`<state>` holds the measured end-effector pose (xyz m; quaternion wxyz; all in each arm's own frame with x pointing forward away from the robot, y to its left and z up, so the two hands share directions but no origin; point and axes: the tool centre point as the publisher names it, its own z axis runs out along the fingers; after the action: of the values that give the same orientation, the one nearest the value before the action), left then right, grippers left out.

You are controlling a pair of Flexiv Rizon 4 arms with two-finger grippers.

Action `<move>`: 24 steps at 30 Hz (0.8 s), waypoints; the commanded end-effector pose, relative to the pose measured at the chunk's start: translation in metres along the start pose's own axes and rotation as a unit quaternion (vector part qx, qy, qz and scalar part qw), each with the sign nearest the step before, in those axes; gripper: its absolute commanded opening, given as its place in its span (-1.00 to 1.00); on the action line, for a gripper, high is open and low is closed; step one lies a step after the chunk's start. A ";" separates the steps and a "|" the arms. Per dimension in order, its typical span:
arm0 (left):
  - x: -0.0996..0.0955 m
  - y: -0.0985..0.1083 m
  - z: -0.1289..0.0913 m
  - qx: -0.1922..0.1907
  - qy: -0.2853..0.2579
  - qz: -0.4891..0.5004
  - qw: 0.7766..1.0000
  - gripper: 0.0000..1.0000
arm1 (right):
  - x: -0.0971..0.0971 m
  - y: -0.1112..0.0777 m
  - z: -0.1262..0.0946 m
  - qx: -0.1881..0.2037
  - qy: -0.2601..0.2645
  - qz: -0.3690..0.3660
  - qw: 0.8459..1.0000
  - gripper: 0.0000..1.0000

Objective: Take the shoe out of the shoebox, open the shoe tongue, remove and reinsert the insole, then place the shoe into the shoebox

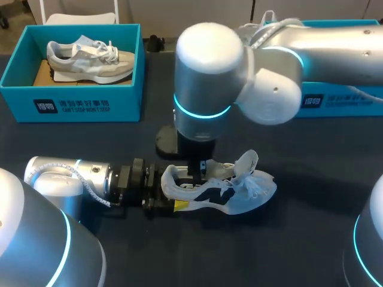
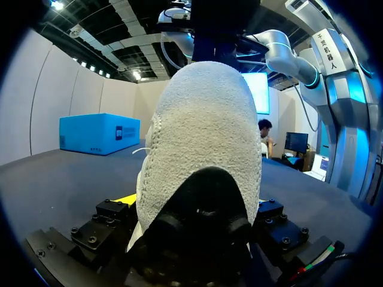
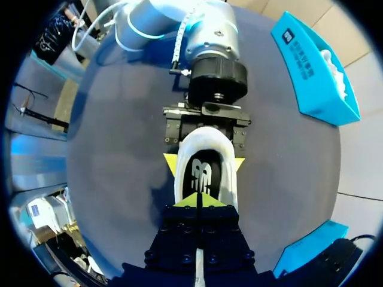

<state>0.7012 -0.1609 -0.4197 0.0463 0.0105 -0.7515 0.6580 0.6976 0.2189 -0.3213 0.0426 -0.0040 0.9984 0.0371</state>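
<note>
Bench [image 1: 311, 149] carries the unboxed shoe [image 1: 239, 191]; my left pincer [image 1: 172, 192] grips its heel, right pincer [image 3: 198, 200] sits closed at the insole [image 3: 202, 176], which I judge not yet out.

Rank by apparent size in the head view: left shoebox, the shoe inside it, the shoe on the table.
1. Left shoebox, clearly largest.
2. Shoe on the table, though partly hidden.
3. Shoe in the box.

right arm [image 1: 323, 45] silver-white | cyan light rings [image 1: 200, 113] | left gripper [image 1: 173, 190] black, yellow tips
</note>
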 end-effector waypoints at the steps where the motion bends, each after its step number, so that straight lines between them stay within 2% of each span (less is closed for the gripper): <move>1: 0.001 0.000 0.000 0.000 -0.001 0.000 1.000 -1.00 | -0.001 0.007 0.017 0.022 0.002 -0.013 1.000 -1.00; 10: 0.001 0.000 0.000 0.000 -0.001 0.000 1.000 -1.00 | -0.007 -0.011 0.037 0.027 -0.010 -0.031 0.999 -1.00; 16: 0.001 0.000 0.000 0.000 -0.001 0.000 1.000 -1.00 | -0.011 -0.025 0.042 0.025 -0.020 -0.026 0.999 -1.00; 19: 0.001 0.000 0.000 0.000 -0.001 0.000 1.000 -1.00 | -0.015 -0.040 0.044 0.028 -0.024 -0.007 0.999 -1.00; 24: 0.001 0.000 0.000 0.000 -0.001 0.000 1.000 -1.00 | -0.021 -0.054 0.045 0.029 -0.021 0.007 0.999 -1.00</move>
<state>0.7012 -0.1609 -0.4197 0.0463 0.0105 -0.7515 0.6580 0.7204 0.1814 -0.3701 0.0645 0.0056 0.9979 -0.0038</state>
